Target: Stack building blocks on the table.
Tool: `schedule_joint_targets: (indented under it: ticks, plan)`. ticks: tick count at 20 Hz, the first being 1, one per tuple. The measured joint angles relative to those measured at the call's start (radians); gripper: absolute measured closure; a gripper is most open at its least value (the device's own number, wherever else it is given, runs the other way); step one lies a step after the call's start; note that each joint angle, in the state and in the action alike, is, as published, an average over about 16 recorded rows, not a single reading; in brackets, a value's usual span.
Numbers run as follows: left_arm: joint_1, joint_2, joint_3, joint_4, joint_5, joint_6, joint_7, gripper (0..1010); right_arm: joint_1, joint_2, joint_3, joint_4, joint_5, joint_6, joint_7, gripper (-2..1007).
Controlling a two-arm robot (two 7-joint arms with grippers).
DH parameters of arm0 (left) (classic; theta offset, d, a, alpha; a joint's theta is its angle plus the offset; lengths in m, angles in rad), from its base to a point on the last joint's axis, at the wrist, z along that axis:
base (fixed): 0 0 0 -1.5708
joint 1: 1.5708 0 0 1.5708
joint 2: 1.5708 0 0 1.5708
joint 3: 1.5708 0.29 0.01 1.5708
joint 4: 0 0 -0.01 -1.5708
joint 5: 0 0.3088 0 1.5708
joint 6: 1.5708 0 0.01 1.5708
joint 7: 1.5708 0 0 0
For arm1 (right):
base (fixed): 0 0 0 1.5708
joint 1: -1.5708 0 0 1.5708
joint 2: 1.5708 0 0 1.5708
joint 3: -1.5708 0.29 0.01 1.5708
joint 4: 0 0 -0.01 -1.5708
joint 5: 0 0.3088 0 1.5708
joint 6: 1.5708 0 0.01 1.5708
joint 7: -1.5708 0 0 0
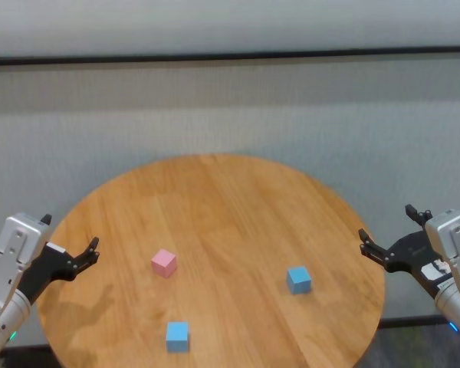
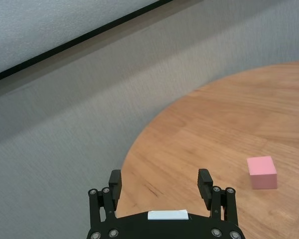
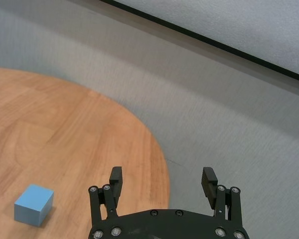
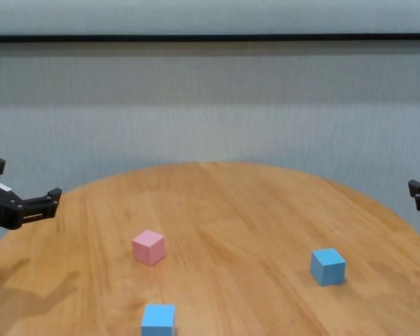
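Three unmarked matte cubes, one pale pink (image 1: 164,262) and two light blue (image 1: 298,279) (image 1: 177,336), sit apart on the round wood-grain surface (image 1: 215,199); the left hand (image 1: 70,241) and the right hand (image 1: 385,232) hover released at its edges.

Your head view looks steeply down, your chest view low and level; both share the table (image 1: 215,199) with each close wrist view.

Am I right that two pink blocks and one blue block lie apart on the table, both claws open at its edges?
Not quite: the head view shows one pink block and two blue blocks. They do lie apart on the table, both claws open.
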Motion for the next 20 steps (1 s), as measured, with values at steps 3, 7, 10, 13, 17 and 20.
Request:
schedule_joint_targets:
  ticks: [3,7,10,13,17,20]
  plan:
    - [0.0,0.0,0.0,0.0,0.0,0.0,0.0,8,0.0,0.0,0.0,0.0,0.0,0.0,0.0,4]
    - [0.0,0.0,0.0,0.0,0.0,0.0,0.0,8,0.0,0.0,0.0,0.0,0.0,0.0,0.0,4]
    - [0.0,0.0,0.0,0.0,0.0,0.0,0.0,8,0.0,0.0,0.0,0.0,0.0,0.0,0.0,4]
    - [0.0,0.0,0.0,0.0,0.0,0.0,0.0,8,0.0,0.0,0.0,0.0,0.0,0.0,0.0,4]
    - [0.0,0.0,0.0,0.0,0.0,0.0,0.0,8,0.0,0.0,0.0,0.0,0.0,0.0,0.0,4]
    - [0.0,0.0,0.0,0.0,0.0,0.0,0.0,8,0.0,0.0,0.0,0.0,0.0,0.0,0.0,4]
